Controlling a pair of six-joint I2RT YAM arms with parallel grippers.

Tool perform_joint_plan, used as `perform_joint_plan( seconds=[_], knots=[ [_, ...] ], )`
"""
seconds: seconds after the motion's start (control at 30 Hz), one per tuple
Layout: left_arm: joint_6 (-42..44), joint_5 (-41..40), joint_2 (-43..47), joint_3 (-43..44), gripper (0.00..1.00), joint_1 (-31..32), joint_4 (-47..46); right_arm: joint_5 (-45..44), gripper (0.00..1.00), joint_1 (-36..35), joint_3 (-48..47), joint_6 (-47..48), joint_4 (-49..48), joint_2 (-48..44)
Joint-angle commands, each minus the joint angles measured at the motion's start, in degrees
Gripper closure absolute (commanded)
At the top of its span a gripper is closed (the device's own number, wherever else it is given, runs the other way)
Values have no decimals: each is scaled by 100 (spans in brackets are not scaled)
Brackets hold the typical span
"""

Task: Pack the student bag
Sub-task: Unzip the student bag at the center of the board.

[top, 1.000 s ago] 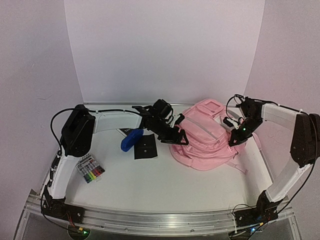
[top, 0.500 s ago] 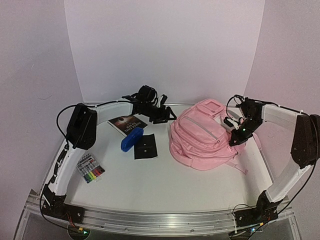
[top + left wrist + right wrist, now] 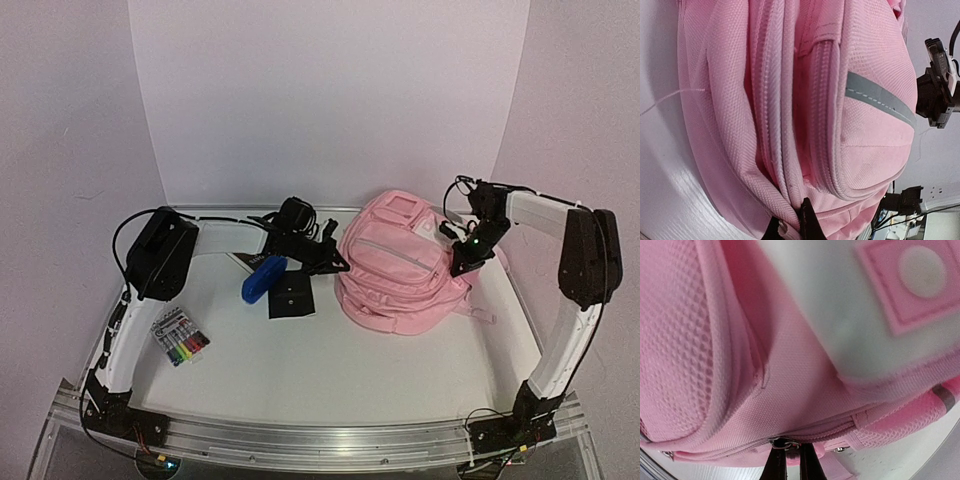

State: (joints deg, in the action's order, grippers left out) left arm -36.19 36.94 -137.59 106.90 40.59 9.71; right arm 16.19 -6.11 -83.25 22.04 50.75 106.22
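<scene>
The student bag [image 3: 400, 275] lies pink and bulky at the right middle of the table, and it fills both wrist views [image 3: 740, 100] [image 3: 805, 390]. My left gripper [image 3: 337, 265] [image 3: 790, 223] sits at the bag's left edge, shut on a pale zip pull [image 3: 782, 226] at the end of a zip seam. My right gripper [image 3: 463, 260] [image 3: 790, 458] is at the bag's right side, shut on a metal slider with a pink zip pull [image 3: 786, 444].
A blue case [image 3: 264, 277] and a black square pad [image 3: 291, 295] lie left of the bag. A dark book [image 3: 241, 261] peeks out under the left arm. A pack of coloured markers [image 3: 180, 337] lies near the left arm's base.
My left gripper came down from the back to the bag's left edge and closed on the zip pull. The right gripper and the bag shifted slightly back and left.
</scene>
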Motion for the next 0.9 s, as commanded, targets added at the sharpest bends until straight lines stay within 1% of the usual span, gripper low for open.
perform_joint_plan(
  seconds=[0.0, 0.07, 0.13, 0.23, 0.3, 0.37, 0.4, 0.47, 0.57, 0.7, 0.8, 0.87],
  knots=[
    [-729, -216, 646, -624, 100, 130, -688, -138, 100, -165, -1012, -234, -617, 330],
    [-1007, -477, 685, -705, 100, 137, -856, -197, 100, -244, -954, -185, -491, 258],
    [-1296, -751, 753, -802, 100, 142, -1040, -262, 100, -274, -665, -151, -364, -7],
    [-1652, -1094, 914, -1027, 100, 149, -1445, -326, 100, -349, 370, -195, -325, -628],
    [-1785, -1280, 971, -1125, 100, 166, -1577, -394, 100, -435, 1327, -238, -496, -1032],
    [-1812, -1425, 983, -1114, 100, 216, -1552, -381, 100, -442, 1903, -433, -732, -1390],
    [-1817, -1463, 975, -1109, 100, 246, -1541, -330, 100, -439, 2023, -534, -809, -1507],
    [-1847, -1516, 940, -1077, 100, 303, -1493, -146, 100, -439, 2040, -726, -926, -1644],
    [-1872, -1579, 888, -1029, 100, 389, -1461, 174, 100, -490, 1836, -960, -1063, -1604],
    [-1975, -1669, 863, -1007, 100, 431, -1518, 416, 100, -765, 1587, -1300, -1238, -1459],
    [-2041, -1772, 964, -1149, 100, 425, -1653, 878, 100, -876, 1350, -1479, -1326, -1311],
    [-2105, -2028, 1118, -1334, 100, 365, -1625, 1069, 100, -1055, 1310, -1492, -1323, -1357]
  ],
)
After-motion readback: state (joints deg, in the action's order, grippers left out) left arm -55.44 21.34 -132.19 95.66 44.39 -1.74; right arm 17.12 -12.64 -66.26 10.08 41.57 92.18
